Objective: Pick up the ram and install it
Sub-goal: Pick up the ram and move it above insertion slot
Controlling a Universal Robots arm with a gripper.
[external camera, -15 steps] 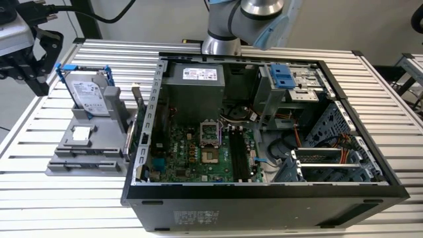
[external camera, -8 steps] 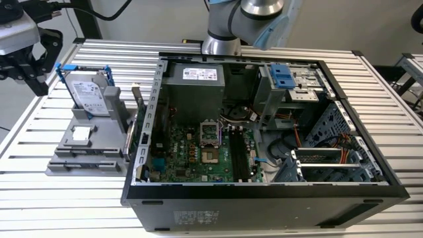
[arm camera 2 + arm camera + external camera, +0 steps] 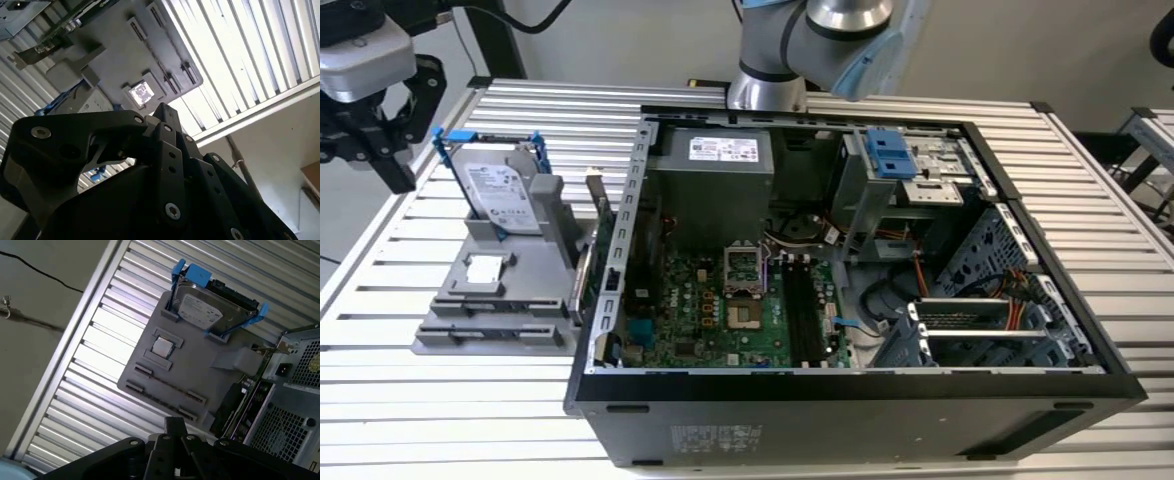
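Note:
The ram (image 3: 169, 384) looks like a thin dark strip standing on edge between two holders of the grey fixture (image 3: 200, 365). In the exterior view this fixture (image 3: 467, 335) lies at the left of the open computer case (image 3: 854, 390). My black gripper (image 3: 367, 160) hangs high above the table's far left corner, beyond the fixture and well apart from the ram. Its fingers are closed with nothing between them. The long black slots (image 3: 807, 312) lie on the green motherboard inside the case. The gripper's linkage (image 3: 150, 175) is close up in both wrist views.
A silver hard drive in a blue frame (image 3: 494, 185) stands upright at the fixture's back, with a small square chip (image 3: 483, 268) in a recess before it. A green card (image 3: 594, 250) stands between fixture and case. The arm's base (image 3: 767, 90) rises behind the case.

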